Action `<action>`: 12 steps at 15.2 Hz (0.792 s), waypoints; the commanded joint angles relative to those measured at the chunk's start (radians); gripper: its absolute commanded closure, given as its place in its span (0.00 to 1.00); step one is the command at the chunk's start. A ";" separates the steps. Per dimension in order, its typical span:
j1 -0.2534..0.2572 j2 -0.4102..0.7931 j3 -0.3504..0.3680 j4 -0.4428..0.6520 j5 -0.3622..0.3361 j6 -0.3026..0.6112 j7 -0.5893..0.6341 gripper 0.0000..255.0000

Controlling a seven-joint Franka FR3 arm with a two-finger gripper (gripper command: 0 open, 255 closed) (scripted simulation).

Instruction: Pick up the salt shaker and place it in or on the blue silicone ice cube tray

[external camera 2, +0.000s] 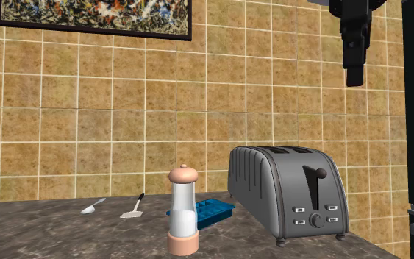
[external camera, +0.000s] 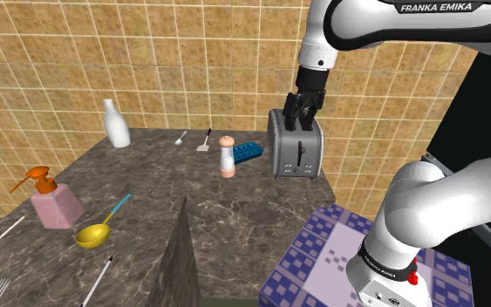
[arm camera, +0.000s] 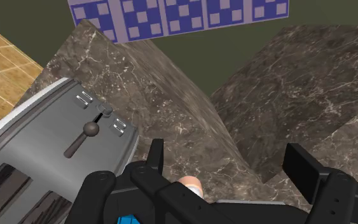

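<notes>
The salt shaker (external camera: 227, 157) is a clear cylinder with white salt, a pinkish base and a pinkish cap, and it stands upright on the dark marble counter (external camera: 191, 187). Just behind it lies the blue ice cube tray (external camera: 247, 153), to the shoulder view's right. In the second exterior view the shaker (external camera 2: 183, 210) stands in front of the tray (external camera 2: 201, 212). My gripper (external camera: 298, 116) hangs open and empty above the toaster (external camera: 296, 146), well clear of the shaker. From the wrist, the gripper (arm camera: 229, 162) has its fingers apart, and the shaker's cap (arm camera: 189, 184) peeks out past the hand.
A silver toaster (external camera 2: 290, 193) stands beside the tray, under the gripper (external camera 2: 354, 68). A white bottle (external camera: 116, 124), spoon (external camera: 180, 138) and spatula (external camera: 205, 141) lie near the tiled wall. A pink soap dispenser (external camera: 56, 205) and yellow ladle (external camera: 99, 231) sit nearer the front.
</notes>
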 commanded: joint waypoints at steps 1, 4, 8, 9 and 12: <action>0.000 0.000 0.000 0.000 0.000 0.000 0.000 0.00; 0.001 0.115 -0.002 0.031 -0.005 0.082 -0.003 0.00; 0.003 0.273 -0.005 0.091 -0.010 0.177 -0.007 0.00; 0.003 0.313 -0.006 0.109 -0.011 0.198 -0.008 0.00; 0.004 0.433 -0.009 0.172 -0.013 0.253 -0.010 0.00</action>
